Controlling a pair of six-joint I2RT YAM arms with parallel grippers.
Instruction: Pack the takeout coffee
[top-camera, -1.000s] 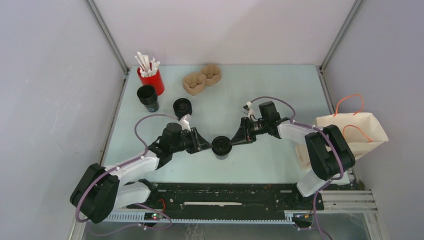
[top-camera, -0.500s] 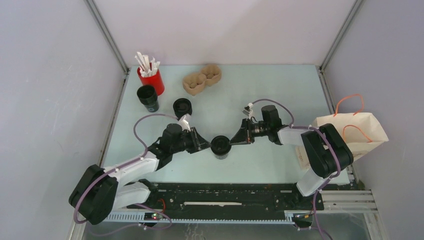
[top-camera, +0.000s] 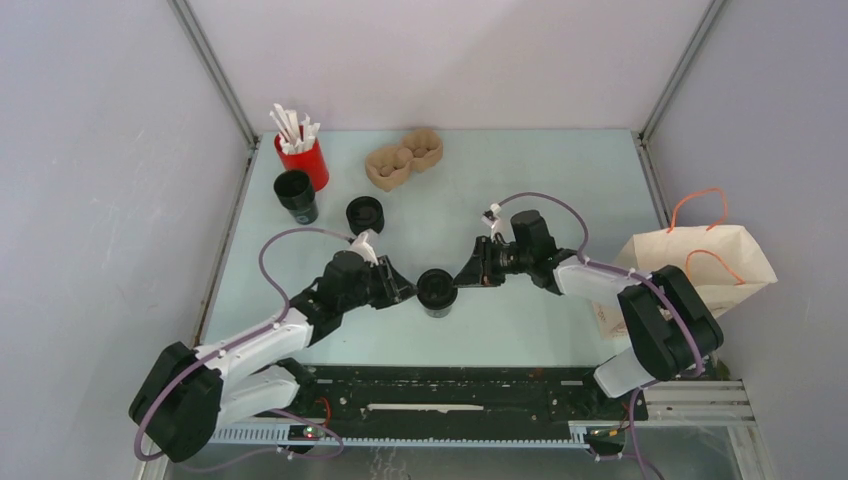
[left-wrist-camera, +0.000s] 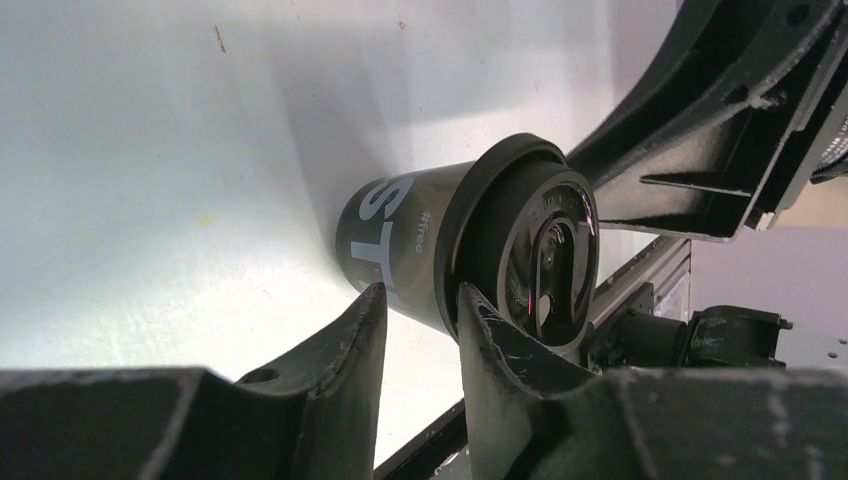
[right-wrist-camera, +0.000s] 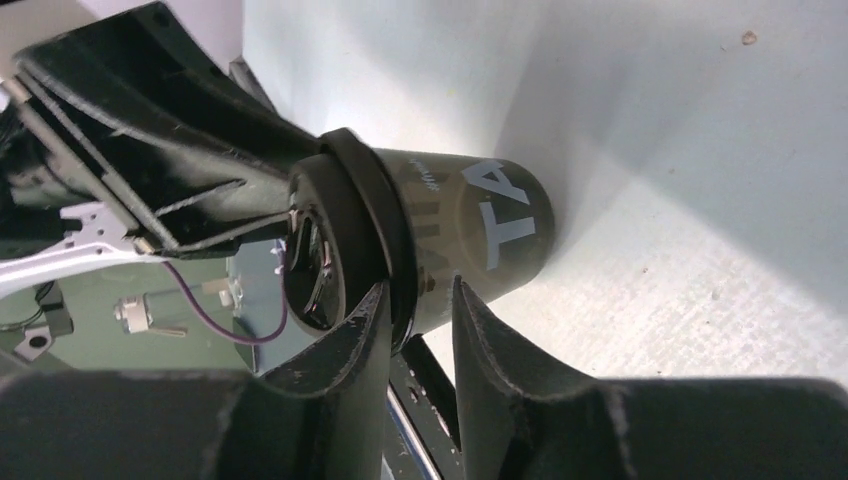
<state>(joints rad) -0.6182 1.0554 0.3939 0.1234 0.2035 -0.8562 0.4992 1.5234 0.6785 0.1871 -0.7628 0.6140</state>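
The takeout coffee (top-camera: 437, 290), a small black cup with a black lid, stands on the table between my two arms. My left gripper (top-camera: 410, 290) touches its left side and my right gripper (top-camera: 464, 280) its right side. In the left wrist view the cup (left-wrist-camera: 400, 235) shows white lettering, and my left gripper (left-wrist-camera: 420, 292) is closed to a narrow gap astride the lid's rim. In the right wrist view my right gripper (right-wrist-camera: 418, 288) straddles the same rim of the cup (right-wrist-camera: 480, 225), one finger over the lid and one on the wall.
A cream paper bag (top-camera: 705, 265) with orange handles lies at the right table edge. A red cup of white sticks (top-camera: 300, 155), an open black cup (top-camera: 296, 193), a squat black round piece (top-camera: 365, 213) and a brown cardboard carrier (top-camera: 403, 158) stand at the back left.
My right gripper has moved slightly left and stayed at the cup's lid. The cup and my left gripper have shifted slightly left.
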